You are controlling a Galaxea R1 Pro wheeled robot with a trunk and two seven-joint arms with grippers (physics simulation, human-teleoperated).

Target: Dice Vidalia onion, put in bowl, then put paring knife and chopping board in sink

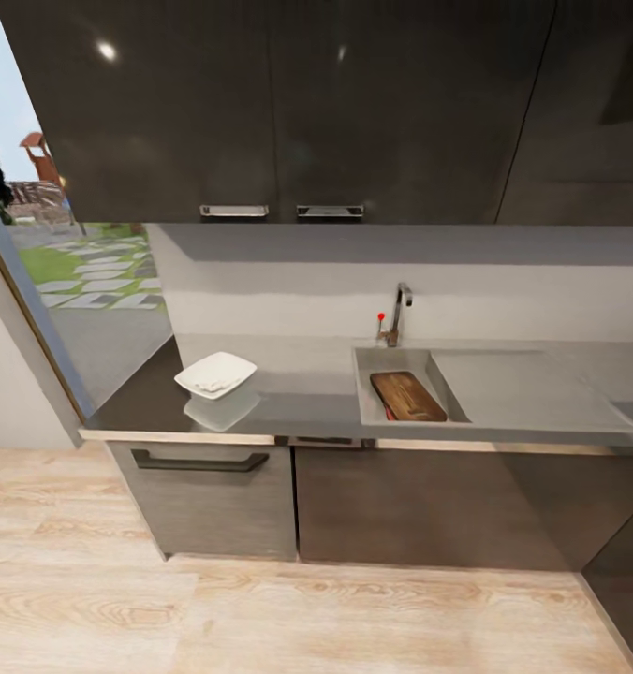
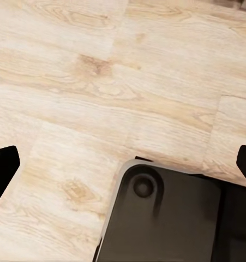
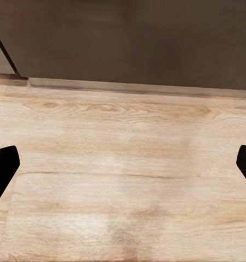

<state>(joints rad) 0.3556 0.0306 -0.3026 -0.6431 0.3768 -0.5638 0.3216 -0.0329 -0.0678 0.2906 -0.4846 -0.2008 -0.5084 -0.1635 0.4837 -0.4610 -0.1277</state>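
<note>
A glossy grey surface (image 1: 307, 388) runs across the room above dark cabinet fronts (image 1: 213, 496), under flat dark wall cupboards (image 1: 260, 103) with slim metal handles. The steel sink (image 1: 391, 360) is a rectangular basin with a flat drainboard (image 1: 522, 388) at its 3 o'clock and a curved chrome tap (image 1: 398, 314) with a red knob at 12. In the basin lies the brown wooden board (image 1: 407, 396), rounded at the corners; the knife (image 1: 386, 409) shows as a red sliver along its 9 o'clock edge. The white squarish bowl (image 1: 215, 374) sits on the surface, well apart at the sink's 9 o'clock. The floor (image 1: 260, 608) is pale wood-grain plank. The left gripper (image 2: 123, 164) and right gripper (image 3: 123, 164) both hang released, fingers spread wide over the floor.
</note>
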